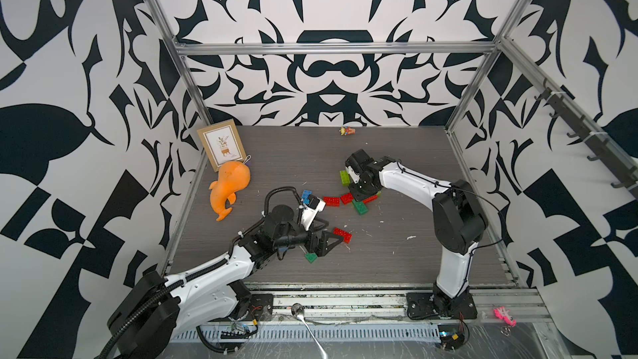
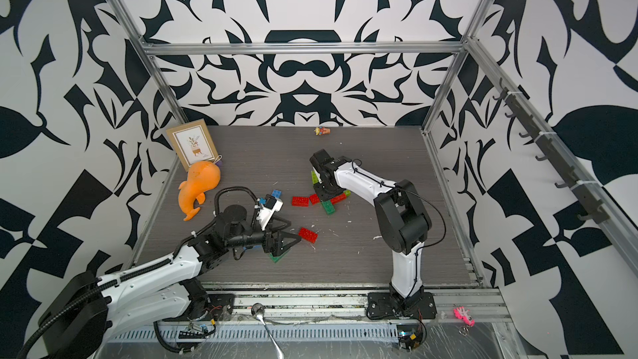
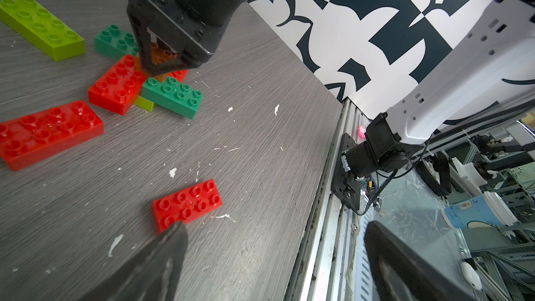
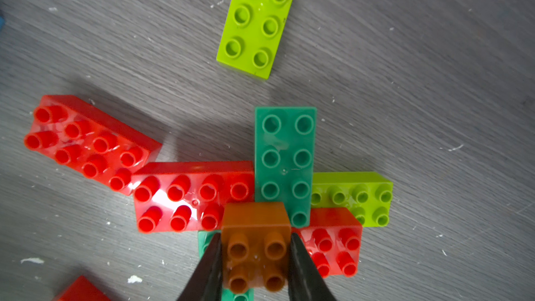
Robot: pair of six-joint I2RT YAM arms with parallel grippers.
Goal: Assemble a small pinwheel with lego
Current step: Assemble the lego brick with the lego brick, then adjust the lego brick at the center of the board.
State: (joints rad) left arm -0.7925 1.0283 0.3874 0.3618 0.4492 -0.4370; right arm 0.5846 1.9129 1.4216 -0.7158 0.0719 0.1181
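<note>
Hub placement: right gripper (image 4: 256,241) clamped the orange brick (image 4: 256,218) atop the cross (image 4: 285,152), mid-tabletop (image 1: 414,253); left gripper (image 3: 275,228) stood apart near a red brick (image 3: 186,205). Pressing straight down, studs aligned, seemed best.

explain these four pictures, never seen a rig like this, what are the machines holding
Two robot arms stand at a grey table. Two pictures look down from overhead, nearly alike; the other two come from cameras on each arm's wrist. Scattered on the table are studded bricks, plus an orange whale toy and a framed picture. The right claw is closed on a small orange brick at the centre of a cross of red, green and lime bricks. The left claw is open and empty, near a loose red brick.
</note>
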